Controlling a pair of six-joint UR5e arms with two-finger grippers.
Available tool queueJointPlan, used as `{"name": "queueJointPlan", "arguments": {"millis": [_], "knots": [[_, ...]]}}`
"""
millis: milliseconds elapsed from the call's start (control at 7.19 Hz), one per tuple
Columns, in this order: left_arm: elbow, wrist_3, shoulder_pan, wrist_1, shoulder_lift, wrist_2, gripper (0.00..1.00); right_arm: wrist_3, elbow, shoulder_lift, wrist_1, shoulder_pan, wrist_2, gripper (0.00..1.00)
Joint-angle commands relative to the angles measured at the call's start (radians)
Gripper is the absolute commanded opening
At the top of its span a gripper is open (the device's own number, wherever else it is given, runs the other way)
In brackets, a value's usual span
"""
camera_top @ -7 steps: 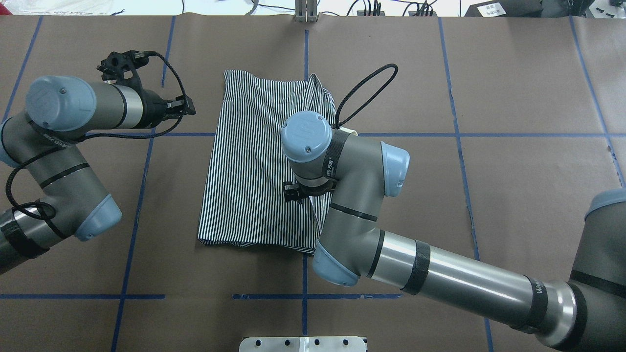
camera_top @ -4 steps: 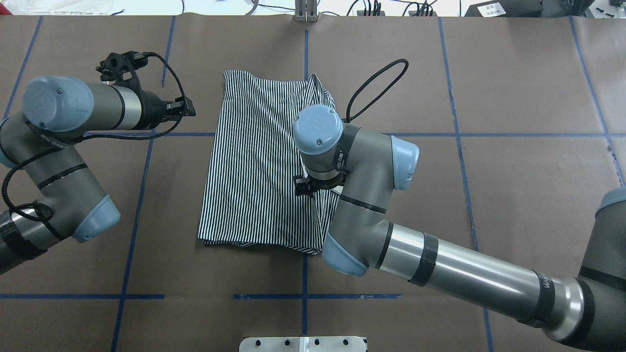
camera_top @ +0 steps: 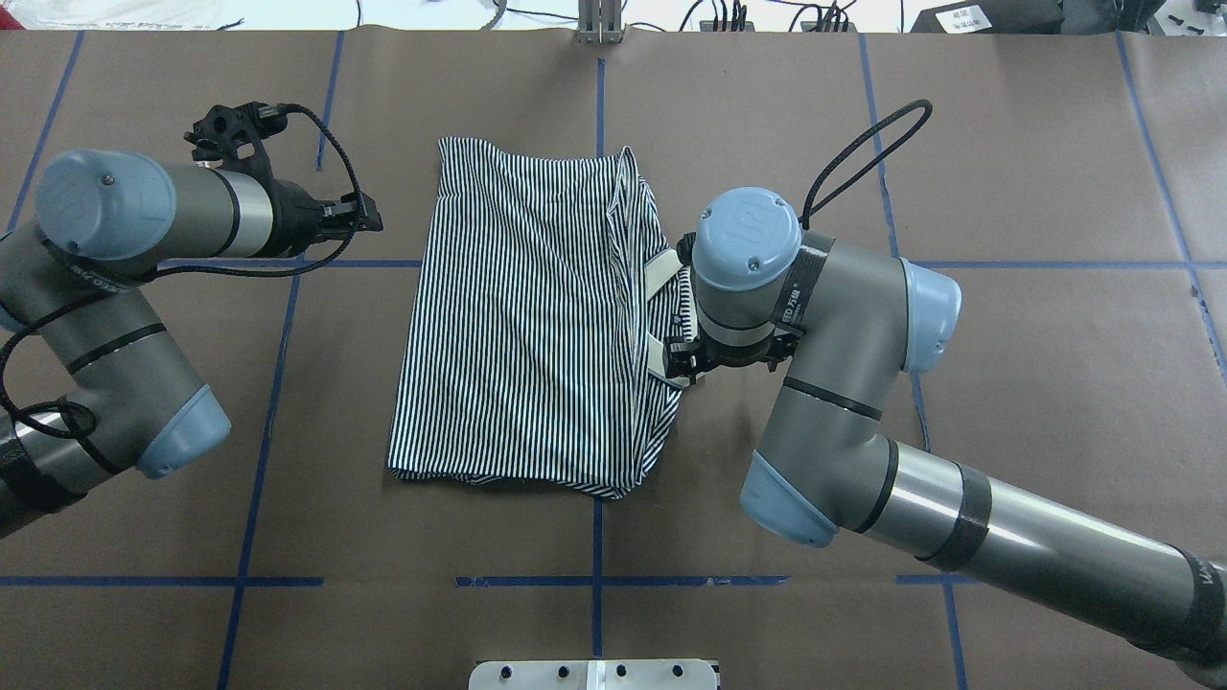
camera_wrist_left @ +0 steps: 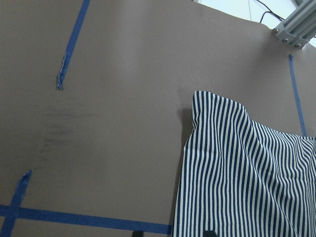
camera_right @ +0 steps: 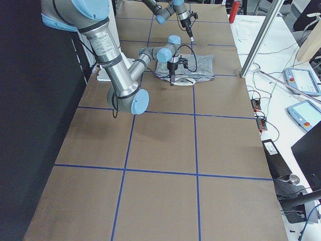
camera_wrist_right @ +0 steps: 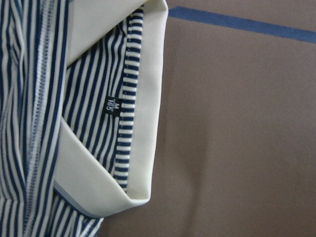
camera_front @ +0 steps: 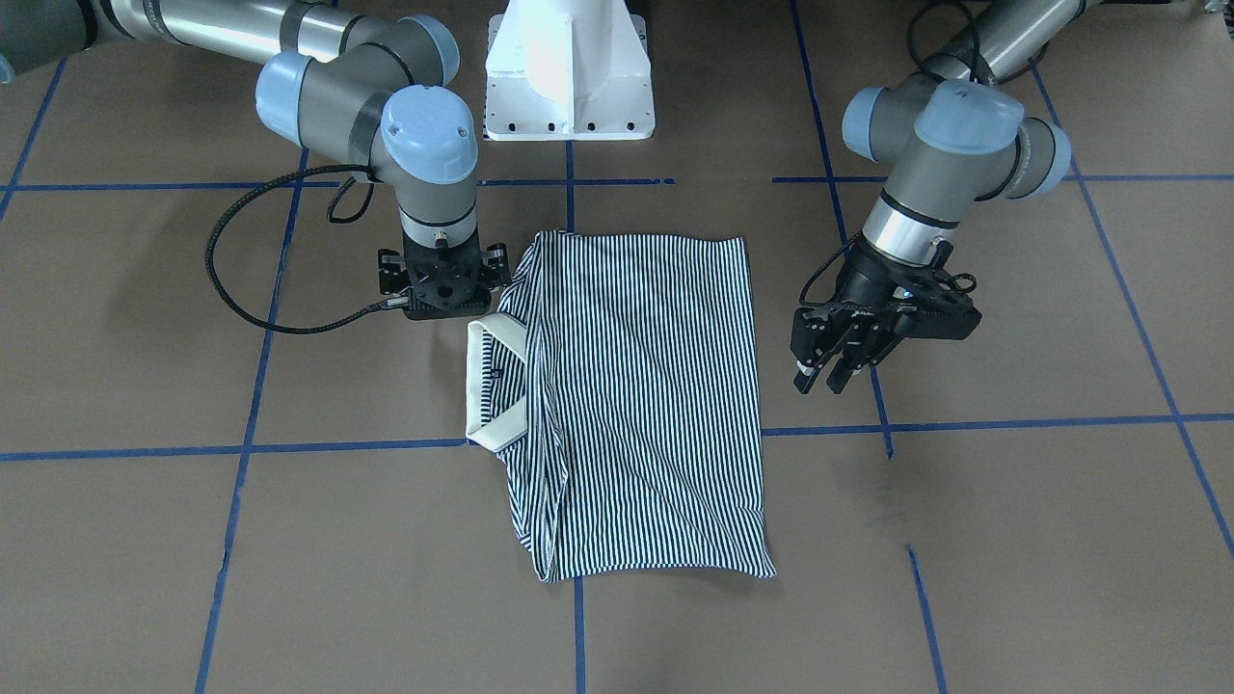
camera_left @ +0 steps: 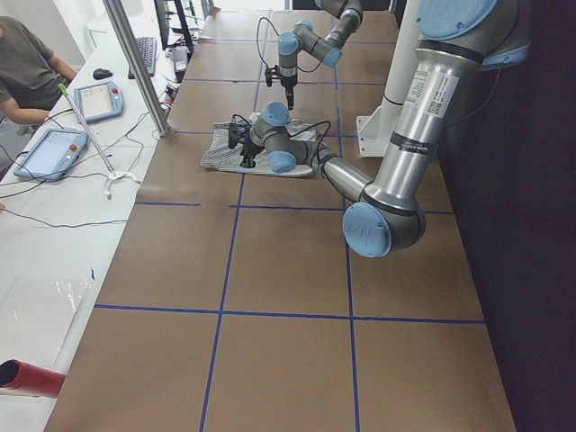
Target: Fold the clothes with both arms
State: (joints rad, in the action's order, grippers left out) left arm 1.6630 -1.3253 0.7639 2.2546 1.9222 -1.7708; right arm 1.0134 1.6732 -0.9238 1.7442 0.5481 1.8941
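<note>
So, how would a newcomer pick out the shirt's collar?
A striped shirt lies folded in the middle of the brown table. Along its edge beside the right gripper sits the collar: the only plain cream band against navy-and-white stripes.

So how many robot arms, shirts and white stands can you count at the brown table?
Robot arms: 2, the left arm and the right arm
Striped shirt: 1
White base: 1
Total: 4
</note>
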Motion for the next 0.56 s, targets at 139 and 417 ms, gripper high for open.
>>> {"name": "queueJointPlan", "arguments": {"millis": [139, 417], "knots": [[0.012, -0.002, 0.0, -0.004, 0.0, -0.001, 0.51, 0.192, -0.085, 0.109, -0.061, 0.0, -0.033, 1.0], [0.014, -0.002, 0.0, -0.004, -0.002, -0.001, 0.52, 0.182, -0.369, 0.251, -0.202, 0.05, -0.064, 1.0]]}}
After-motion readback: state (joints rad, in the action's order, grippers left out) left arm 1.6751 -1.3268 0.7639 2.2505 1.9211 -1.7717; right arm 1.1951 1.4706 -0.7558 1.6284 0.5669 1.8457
